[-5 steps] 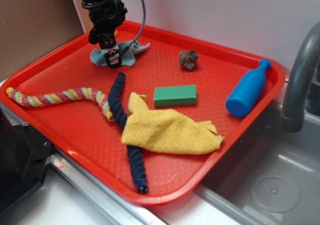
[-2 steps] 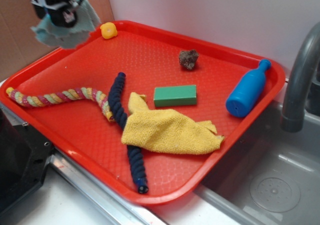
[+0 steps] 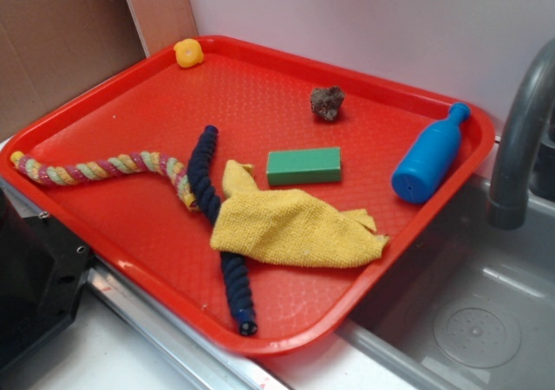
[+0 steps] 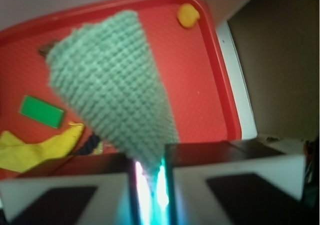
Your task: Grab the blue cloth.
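Teal cloth [image 4: 112, 80], clamped in gripper [image 4: 148, 177], had risen off the tray [image 3: 130, 69], now high above its far-left corner; grab looked done.

The exterior view looks down at an angle over the whole red tray [image 3: 113, 104] — sink at right. The wrist view looks down from high above, close behind the cloth [image 4: 112, 80] — both share the tray's yellow-toy [image 3: 188, 53] corner.
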Controlling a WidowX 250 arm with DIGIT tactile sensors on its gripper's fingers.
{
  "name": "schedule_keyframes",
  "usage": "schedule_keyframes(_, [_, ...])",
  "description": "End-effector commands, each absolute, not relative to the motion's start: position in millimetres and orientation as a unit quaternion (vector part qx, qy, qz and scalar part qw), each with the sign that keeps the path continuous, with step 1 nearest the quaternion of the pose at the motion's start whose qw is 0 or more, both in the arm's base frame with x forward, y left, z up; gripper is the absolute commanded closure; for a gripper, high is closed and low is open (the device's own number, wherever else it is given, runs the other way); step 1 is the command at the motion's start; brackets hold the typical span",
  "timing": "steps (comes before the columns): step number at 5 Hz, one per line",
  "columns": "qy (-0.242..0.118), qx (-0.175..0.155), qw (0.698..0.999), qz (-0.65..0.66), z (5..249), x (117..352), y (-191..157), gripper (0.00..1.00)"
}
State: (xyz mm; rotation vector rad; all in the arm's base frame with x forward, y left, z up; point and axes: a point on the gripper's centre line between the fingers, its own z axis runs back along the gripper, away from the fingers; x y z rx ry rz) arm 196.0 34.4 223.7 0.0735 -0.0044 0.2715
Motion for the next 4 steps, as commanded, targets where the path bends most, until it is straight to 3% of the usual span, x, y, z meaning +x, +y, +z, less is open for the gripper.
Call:
schedule_keyframes(1, [-0.025,0.025,0.99,0.14,227.9,201.7,14.9,1.0])
schedule_keyframes(4, [-0.043,0.016,0.99,0.131,212.3,195.0,3.6,1.0])
